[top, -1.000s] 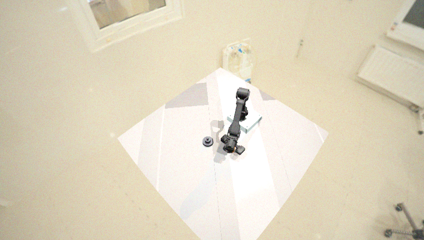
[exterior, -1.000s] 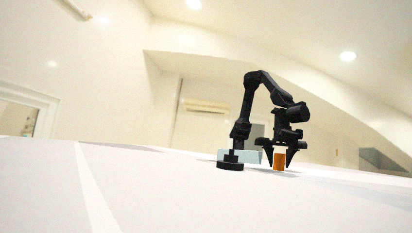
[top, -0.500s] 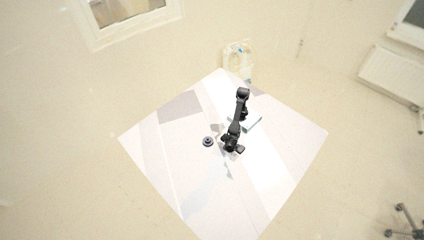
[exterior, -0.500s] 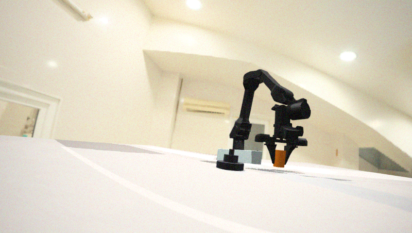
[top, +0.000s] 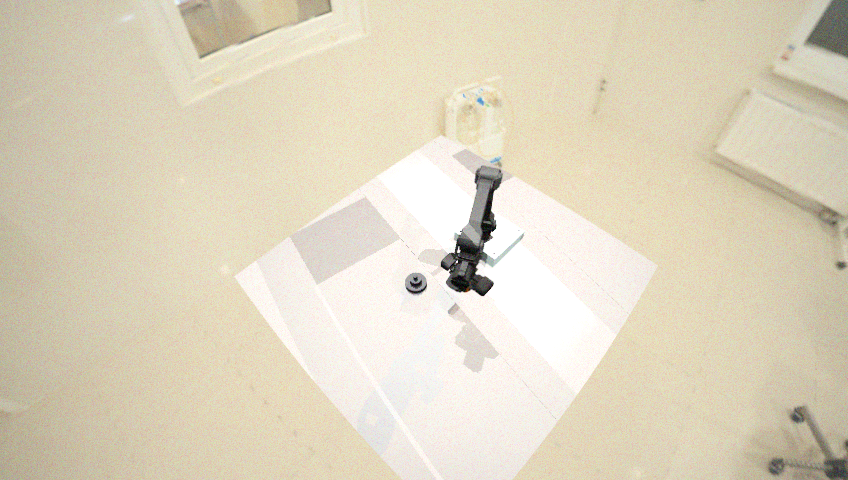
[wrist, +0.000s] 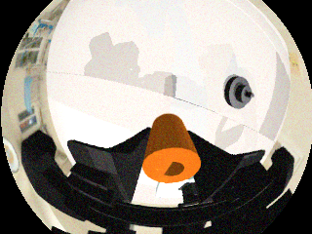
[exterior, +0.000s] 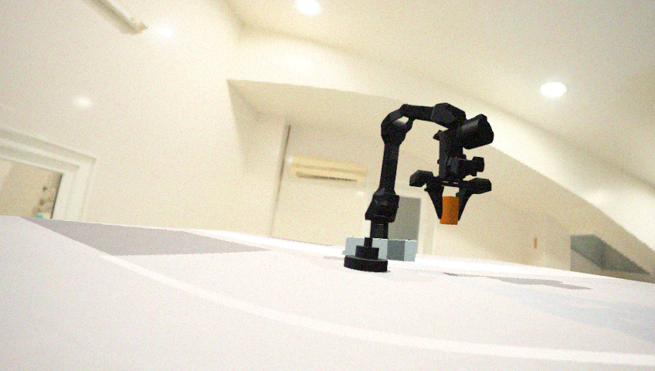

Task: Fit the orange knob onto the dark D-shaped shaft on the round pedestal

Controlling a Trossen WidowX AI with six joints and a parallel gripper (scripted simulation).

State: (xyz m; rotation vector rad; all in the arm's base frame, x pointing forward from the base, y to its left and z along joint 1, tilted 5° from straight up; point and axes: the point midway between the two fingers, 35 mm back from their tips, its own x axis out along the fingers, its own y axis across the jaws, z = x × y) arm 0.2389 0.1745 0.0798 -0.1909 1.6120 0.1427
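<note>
The orange knob (exterior: 449, 210) (wrist: 169, 138) is an upright cylinder, held clear above the table. Its near end in the wrist view shows the dark hole with a flat side. My gripper (exterior: 450, 212) (wrist: 168, 132) is shut on the knob, one finger on each side. In the top view the arm hides nearly all of the knob. The round black pedestal (top: 415, 285) (exterior: 365, 263) (wrist: 235, 93) stands on the table, to the left of the gripper in the top and exterior views and at the right in the wrist view. Its thin dark shaft (exterior: 368, 241) (wrist: 250, 95) points up; its flat side cannot be made out.
The arm's pale blue-grey base block (top: 505, 243) (exterior: 408, 250) lies behind the pedestal in the exterior view. The white table (top: 368, 333) (exterior: 229, 321) carries grey patches and shadows. The pedestal is lower than the held knob and off to its side.
</note>
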